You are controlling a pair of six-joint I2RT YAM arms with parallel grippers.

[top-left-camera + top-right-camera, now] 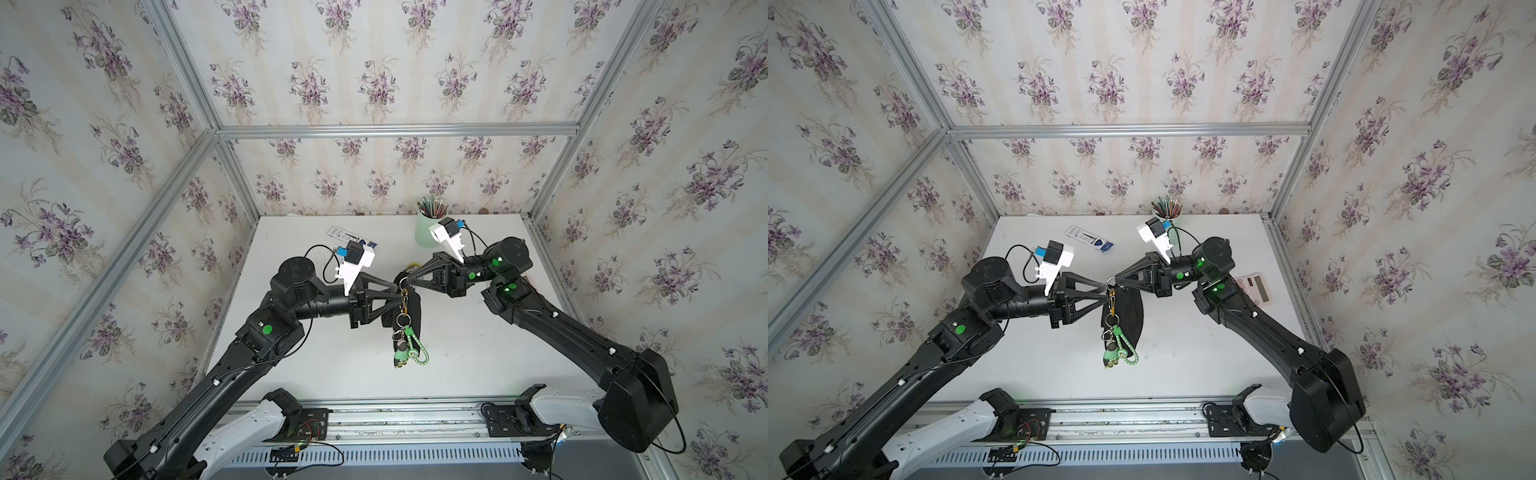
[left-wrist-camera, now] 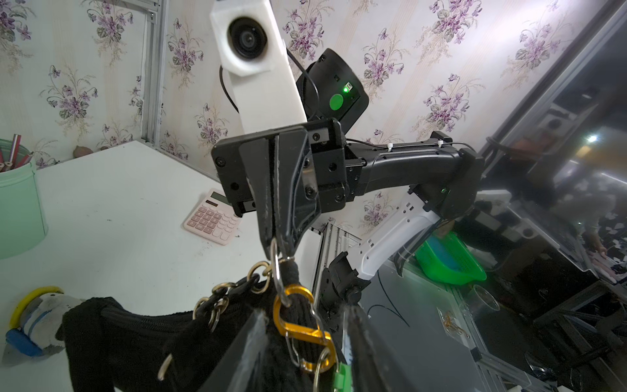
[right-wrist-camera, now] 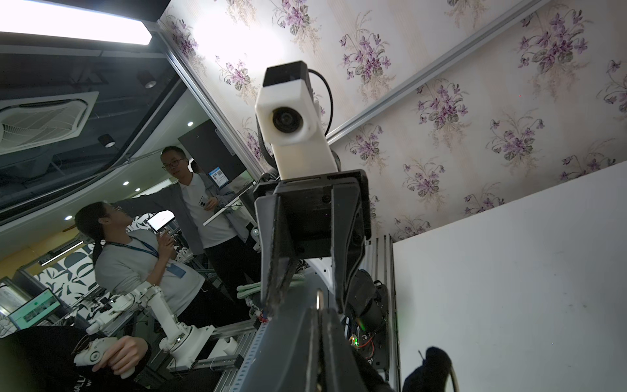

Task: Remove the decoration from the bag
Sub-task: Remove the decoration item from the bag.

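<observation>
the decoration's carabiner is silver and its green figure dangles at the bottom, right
Not quite: the carabiner is gold, not silver, as the left wrist view shows. The rest holds: in both top views the green figure dangles at the bottom of the decoration.

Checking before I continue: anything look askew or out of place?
Nothing damaged or spilled, but the bag is pulled up by a metal ring pinched in the right gripper, the decoration clipped on, left gripper open around it.

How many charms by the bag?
2: the decoration clipped to the ring in the right gripper; a yellow-grey-blue charm on the table beside the bag. Others may be hidden.
</observation>
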